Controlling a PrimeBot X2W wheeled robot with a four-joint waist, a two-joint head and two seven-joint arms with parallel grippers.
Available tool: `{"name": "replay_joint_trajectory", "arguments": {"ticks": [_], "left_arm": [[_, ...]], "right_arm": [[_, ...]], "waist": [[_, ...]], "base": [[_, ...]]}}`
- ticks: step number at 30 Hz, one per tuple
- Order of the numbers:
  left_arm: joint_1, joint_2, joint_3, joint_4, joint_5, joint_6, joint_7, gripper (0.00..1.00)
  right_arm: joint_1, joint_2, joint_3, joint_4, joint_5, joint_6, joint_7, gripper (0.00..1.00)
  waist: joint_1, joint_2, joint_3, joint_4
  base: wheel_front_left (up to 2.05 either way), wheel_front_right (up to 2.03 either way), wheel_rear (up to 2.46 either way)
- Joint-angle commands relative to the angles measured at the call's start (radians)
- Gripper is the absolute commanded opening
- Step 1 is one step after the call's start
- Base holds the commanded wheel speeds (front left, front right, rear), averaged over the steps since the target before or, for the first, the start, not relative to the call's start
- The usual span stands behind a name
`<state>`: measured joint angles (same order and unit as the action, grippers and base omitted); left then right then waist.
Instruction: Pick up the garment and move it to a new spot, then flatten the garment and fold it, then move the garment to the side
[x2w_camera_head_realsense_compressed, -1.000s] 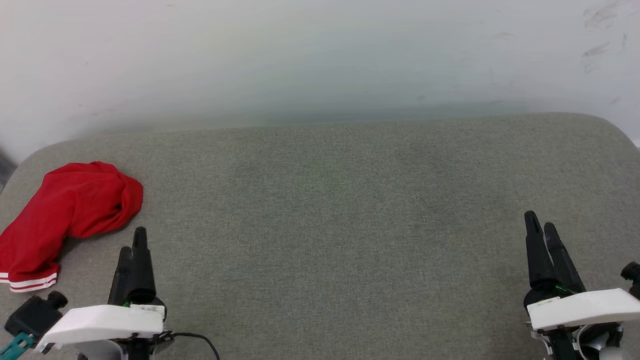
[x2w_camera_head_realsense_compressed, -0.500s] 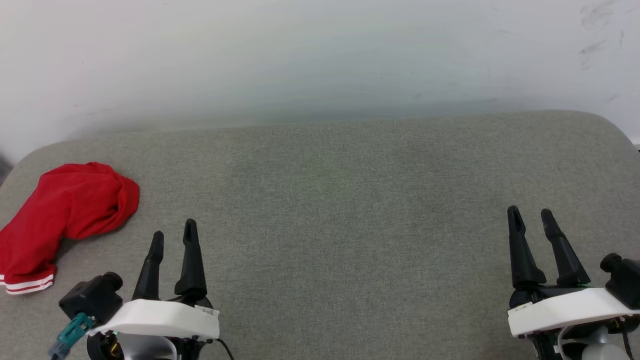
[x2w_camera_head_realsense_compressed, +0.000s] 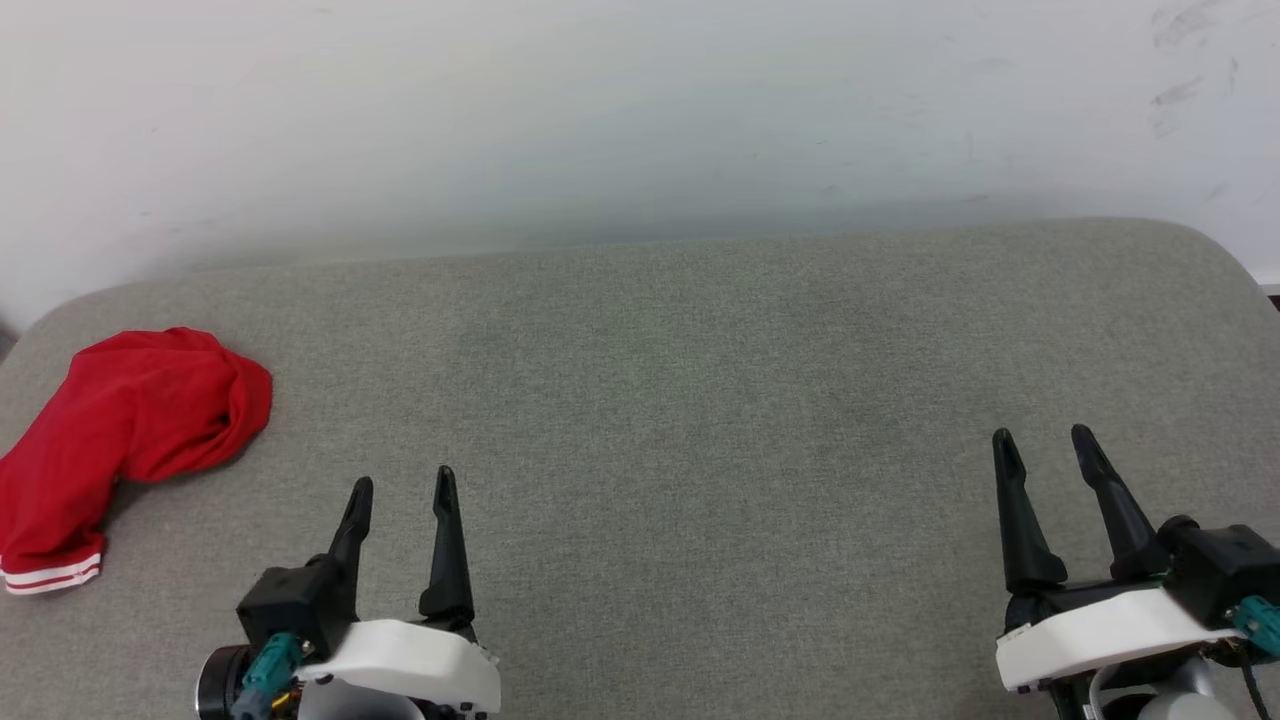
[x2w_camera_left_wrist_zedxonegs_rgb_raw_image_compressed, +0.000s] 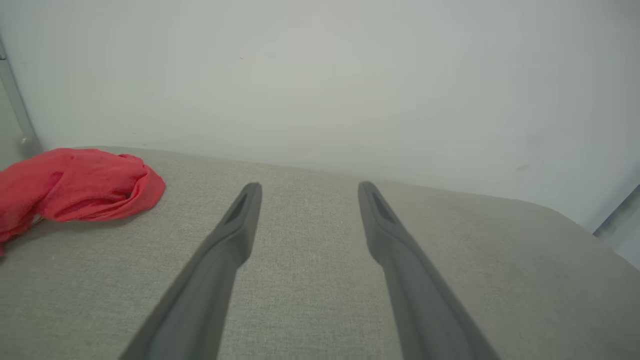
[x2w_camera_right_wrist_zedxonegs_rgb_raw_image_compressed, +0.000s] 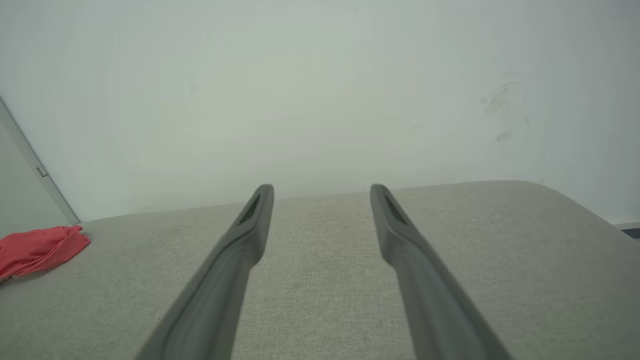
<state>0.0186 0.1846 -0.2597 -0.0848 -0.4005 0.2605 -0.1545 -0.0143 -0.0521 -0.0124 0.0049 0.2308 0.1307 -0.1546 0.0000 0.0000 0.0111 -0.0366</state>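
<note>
The garment (x2w_camera_head_realsense_compressed: 120, 440) is a crumpled red heap with a strip of red-white striped trim at its near end, lying at the far left of the grey cushioned surface (x2w_camera_head_realsense_compressed: 680, 400). In the left wrist view the garment (x2w_camera_left_wrist_zedxonegs_rgb_raw_image_compressed: 75, 185) sits off to the left of the fingers, and the right wrist view shows the garment (x2w_camera_right_wrist_zedxonegs_rgb_raw_image_compressed: 37, 250) small at the left edge. My left gripper (x2w_camera_head_realsense_compressed: 402, 484) hovers open at the lower left, to the right of the garment and apart from it. My right gripper (x2w_camera_head_realsense_compressed: 1045, 443) is open at the lower right with nothing between its fingers.
A pale wall (x2w_camera_head_realsense_compressed: 640, 120) rises right behind the surface's back edge. The surface's corners are rounded, and its right edge (x2w_camera_head_realsense_compressed: 1245, 270) drops off near the right gripper.
Both wrists have rolled so the fingers now show spread side by side. The left gripper has shifted right and lower, away from the garment; the right one slightly left. The garment lies unchanged.
</note>
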Motion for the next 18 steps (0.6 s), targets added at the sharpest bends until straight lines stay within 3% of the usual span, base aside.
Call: {"name": "replay_joint_trajectory", "arguments": {"ticks": [1, 9, 14, 18], "left_arm": [[-0.018, 0.018, -0.022, -0.004, 0.028, 0.019, -0.011, 1.00], [-0.033, 0.065, -0.116, 0.019, 0.093, 0.101, -0.030, 1.00], [-0.024, 0.057, -0.118, -0.006, 0.078, 0.113, -0.042, 1.00], [-0.005, 0.034, -0.082, -0.036, 0.079, 0.080, -0.051, 1.00]], "right_arm": [[0.004, 0.001, 0.004, -0.003, -0.039, 0.000, -0.011, 1.00], [0.002, 0.001, 0.026, -0.001, -0.141, 0.000, -0.030, 1.00], [0.003, 0.002, 0.032, -0.012, -0.158, 0.000, -0.042, 1.00], [0.011, 0.002, 0.021, -0.021, -0.131, 0.000, -0.050, 1.00]], "waist": [[0.0000, 0.0000, 0.000, -0.001], [0.0000, 0.0000, -0.001, -0.007], [0.0000, 0.0000, -0.002, -0.011], [0.0000, 0.0000, -0.002, -0.011]], "base": [[0.00, 0.00, 0.00], [0.00, 0.00, 0.00], [0.00, 0.00, 0.00], [0.00, 0.00, 0.00]]}}
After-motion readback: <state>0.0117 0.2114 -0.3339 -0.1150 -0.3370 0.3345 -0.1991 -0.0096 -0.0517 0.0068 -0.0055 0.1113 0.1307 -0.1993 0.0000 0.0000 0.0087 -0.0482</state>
